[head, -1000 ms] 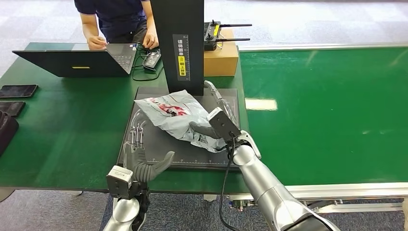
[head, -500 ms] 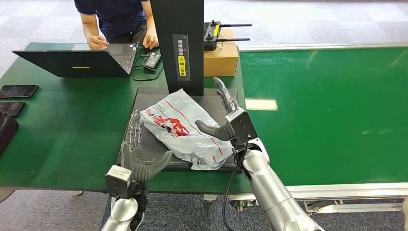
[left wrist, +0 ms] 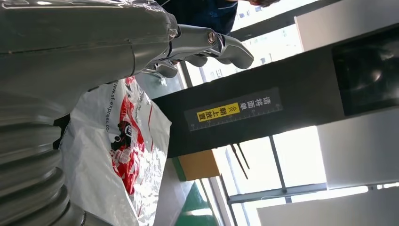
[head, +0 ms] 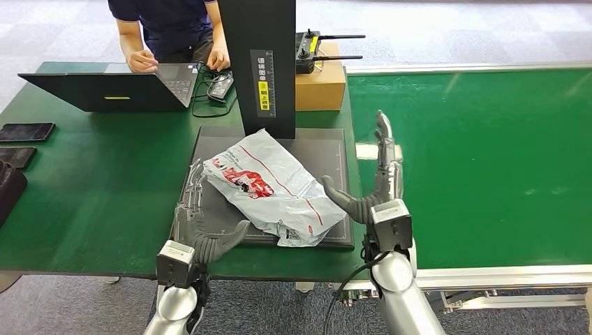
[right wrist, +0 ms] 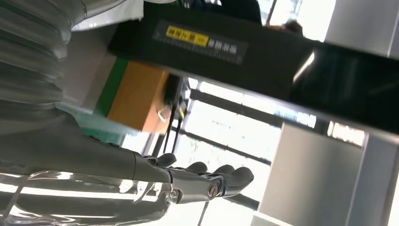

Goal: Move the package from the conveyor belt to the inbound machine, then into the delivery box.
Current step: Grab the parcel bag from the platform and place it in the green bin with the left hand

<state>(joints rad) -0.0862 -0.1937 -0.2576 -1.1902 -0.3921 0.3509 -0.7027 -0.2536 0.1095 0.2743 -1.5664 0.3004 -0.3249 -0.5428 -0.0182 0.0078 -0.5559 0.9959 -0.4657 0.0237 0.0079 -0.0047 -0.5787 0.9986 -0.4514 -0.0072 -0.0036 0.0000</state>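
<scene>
- The conveyor belt, a broad green surface, runs along the right side of the inbound machine and reaches past it toward the far end.
- The bench, also green-topped, carries the inbound machine and spreads out to its left.
- The inbound machine is a flat black platform with a tall black post rising from its far edge; a yellow label sits on the post's front face.
- A person in a dark top stands beyond the machine's far-left corner, hands at a laptop that lies open on the bench left of the post.
- The package, a grey-white plastic mailer with red print, lies flat on the machine's platform, spreading from just in front of the post to the platform's near-right corner.
- A cardboard box stands just right of the post, with a black controller with antennas on top of it.
- The right hand is at the machine's right edge, fingers straight and spread, thumb pointing toward the package; it grips nothing and is apart from the package.
- The left hand is over the machine's near-left edge, fingers extended and apart, thumb out toward the package; it holds nothing.
- Two dark phones lie at the bench's left edge, well apart from the machine.
</scene>
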